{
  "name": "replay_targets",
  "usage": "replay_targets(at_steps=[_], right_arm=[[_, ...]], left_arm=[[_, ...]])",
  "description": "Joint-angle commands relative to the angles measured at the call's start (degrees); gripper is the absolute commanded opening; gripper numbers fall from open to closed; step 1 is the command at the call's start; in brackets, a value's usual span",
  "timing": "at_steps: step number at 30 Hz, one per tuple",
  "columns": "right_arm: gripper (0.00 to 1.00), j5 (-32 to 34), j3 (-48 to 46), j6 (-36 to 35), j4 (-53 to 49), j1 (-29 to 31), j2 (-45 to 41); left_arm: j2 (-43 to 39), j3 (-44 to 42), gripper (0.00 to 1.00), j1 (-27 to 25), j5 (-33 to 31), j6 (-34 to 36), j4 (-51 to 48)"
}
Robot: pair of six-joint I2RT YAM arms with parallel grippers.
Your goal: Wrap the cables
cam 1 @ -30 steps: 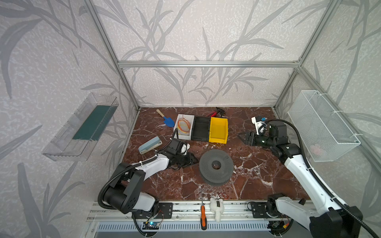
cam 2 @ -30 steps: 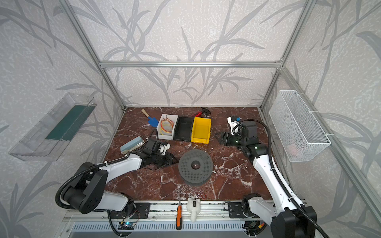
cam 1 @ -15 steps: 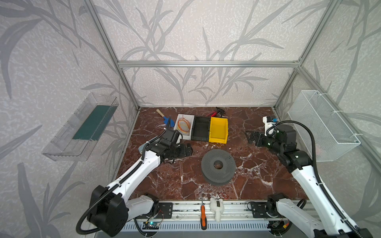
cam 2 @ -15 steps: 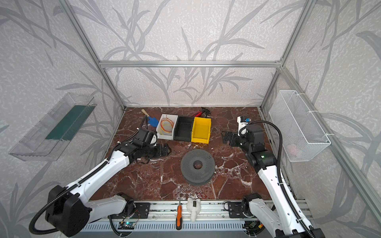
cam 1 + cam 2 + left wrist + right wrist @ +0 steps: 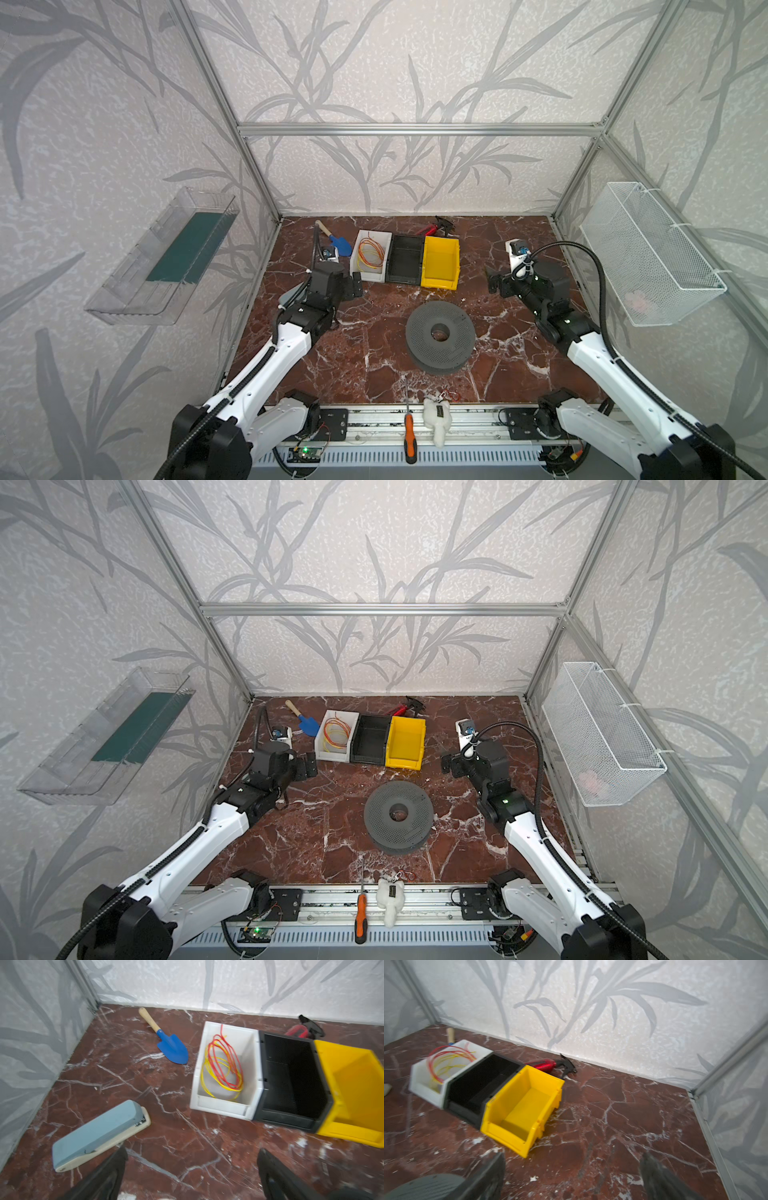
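No blue cables show in any view. A grey perforated spool (image 5: 440, 336) (image 5: 398, 814) lies flat on the marble floor between the arms. My left gripper (image 5: 355, 284) (image 5: 309, 766) (image 5: 191, 1157) hovers open and empty just in front of the white bin. My right gripper (image 5: 494, 284) (image 5: 449, 766) (image 5: 572, 1159) hangs open and empty to the right of the yellow bin. In both wrist views only bare marble lies between the fingers.
At the back, a white bin (image 5: 357, 266) holding thin red and yellow wires (image 5: 222, 1064) adjoins a black bin (image 5: 405, 259) and a yellow bin (image 5: 440, 262). Nearby: blue trowel (image 5: 340, 245), pale-blue stapler (image 5: 99, 1134), red-handled tool (image 5: 544, 1066), screwdriver (image 5: 410, 432), wire basket (image 5: 648, 253).
Both grippers opened wide. The left gripper lifted away from beside the spool and went back toward the white bin. The right arm drew slightly right and back.
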Motion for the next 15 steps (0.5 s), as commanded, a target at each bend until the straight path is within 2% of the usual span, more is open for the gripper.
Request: replay_targets(at_steps=[1, 2, 4, 6, 10, 13, 15], right_arm=[[0.99, 6.0, -6.5, 0.8, 12.9, -4.0, -2.1], [0.99, 7.1, -9.9, -0.3, 17.6, -4.1, -2.8], [0.99, 7.9, -14.0, -2.4, 24.0, -4.1, -2.7], [0.99, 8.9, -14.7, -2.0, 23.3, -4.1, -1.4], [0.99, 9.0, -19.9, -2.3, 34.7, -4.4, 7.3], [0.99, 7.4, -22.8, -3.2, 44.7, -4.5, 14.5], [0.99, 7.6, -23.3, -3.1, 51.2, -4.8, 19.4]], left_arm=[[-0.7, -8.3, 0.99, 1.4, -12.0, 9.0, 20.0], [-0.4, -10.8, 0.99, 2.2, -15.8, 8.5, 23.6], [0.9, -15.3, 0.99, 3.8, -16.7, 11.0, 29.2], [3.4, -18.1, 0.99, 4.5, -19.3, 12.2, 35.1], [11.5, -20.7, 0.98, 9.2, -13.7, 10.6, 48.6], [18.3, -21.4, 0.98, 9.9, -11.2, 13.3, 59.6], [21.5, -20.3, 0.98, 10.3, -11.0, 14.9, 62.3]])
